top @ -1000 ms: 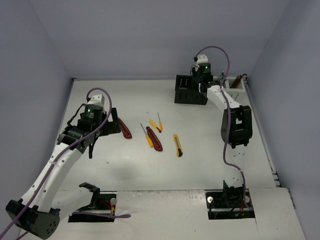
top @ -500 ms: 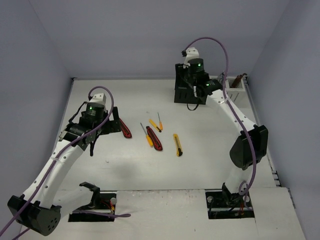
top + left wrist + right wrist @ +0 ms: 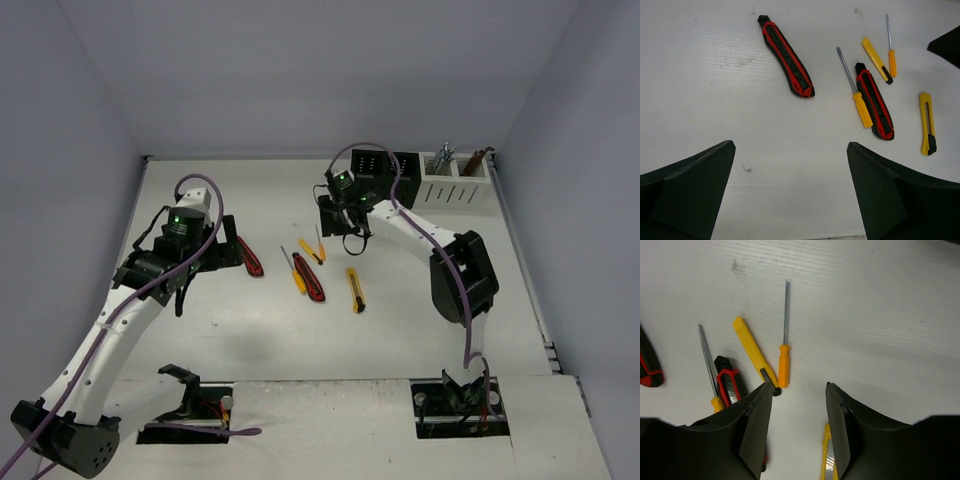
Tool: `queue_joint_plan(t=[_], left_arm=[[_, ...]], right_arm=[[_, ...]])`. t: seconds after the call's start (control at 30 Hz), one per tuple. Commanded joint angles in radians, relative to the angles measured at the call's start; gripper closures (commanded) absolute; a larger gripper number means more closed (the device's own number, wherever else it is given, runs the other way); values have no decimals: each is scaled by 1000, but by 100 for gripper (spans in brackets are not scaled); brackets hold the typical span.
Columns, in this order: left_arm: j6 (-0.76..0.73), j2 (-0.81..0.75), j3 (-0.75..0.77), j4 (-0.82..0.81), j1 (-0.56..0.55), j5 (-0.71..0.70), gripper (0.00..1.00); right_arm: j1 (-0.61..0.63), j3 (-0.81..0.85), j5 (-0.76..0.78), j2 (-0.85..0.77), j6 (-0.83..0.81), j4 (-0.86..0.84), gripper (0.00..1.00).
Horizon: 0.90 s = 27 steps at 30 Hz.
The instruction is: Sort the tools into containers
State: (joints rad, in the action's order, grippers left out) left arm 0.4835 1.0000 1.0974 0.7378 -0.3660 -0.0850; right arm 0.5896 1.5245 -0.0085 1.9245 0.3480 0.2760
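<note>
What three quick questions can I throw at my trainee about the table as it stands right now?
1. True or false: the left hand is holding a knife.
2. How many red-black knives lie loose on the table?
3. Where does the white box stand? A: at the table's far right corner. B: at the near left corner. C: in the middle, among the knives.

Key: 1 false, it is open and empty; 2 two; 3 A.
</note>
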Motion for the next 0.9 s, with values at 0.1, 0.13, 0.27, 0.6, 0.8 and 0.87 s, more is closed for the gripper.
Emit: queue_joint_plan(t=[0.1,0.13,0.27,0.6,0.8,0.87], left_arm=[[10,-40,-13,8,5,4,6],[11,-42,-18,11,6,4,6],[18,-56,-36,22,6,0,6],[23,-84,-59,32,6,-21,6],[26,-74,-55,31,4,-21,6],[25,-71,-52,31,5,-21,6]], right_arm=[[39,120,4,148,22,-5,57],[43,129,4,170,19,-4,58],[53,160,4,226,19,0,59],[63,128,120,267,31,27,71],[62,128,158,265,18,58,91],[61,132,179,240,1,59,100]])
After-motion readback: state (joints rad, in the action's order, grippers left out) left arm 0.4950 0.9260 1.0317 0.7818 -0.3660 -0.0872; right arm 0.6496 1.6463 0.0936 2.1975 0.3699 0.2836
